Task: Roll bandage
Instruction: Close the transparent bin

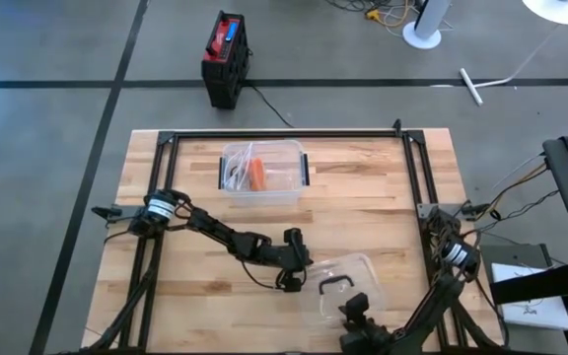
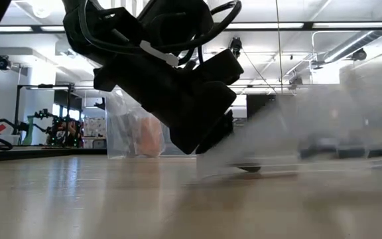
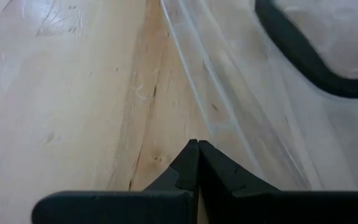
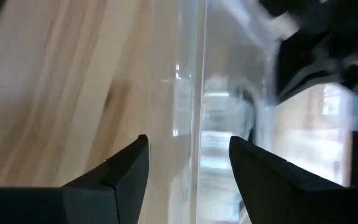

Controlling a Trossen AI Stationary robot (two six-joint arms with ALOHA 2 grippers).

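I have the left gripper stretched out low over the middle of the pale wooden counter, its 2 dark fingers pressed tight together with nothing between them. In the left wrist view the tips sit just beside the rim of the clear plastic lid that is tilted with one side off the wood, and I cannot tell whether they touch it. A black latch handle curves across that lid further out.

From above, the clear plastic lid lies near the front edge, just right of the left gripper. My right gripper is at the lid's near edge, close to the counter's front. In the right wrist view its 2 fingers stand apart, and the lid's transparent edge runs up through the gap between them; I cannot tell whether either finger touches it.

The clear plastic rectangular box stands toward the back of the counter, well apart from both arms. Inside it I see an orange roll beside some pale material that I cannot make out clearly. In the low view the same box shows behind the left arm.
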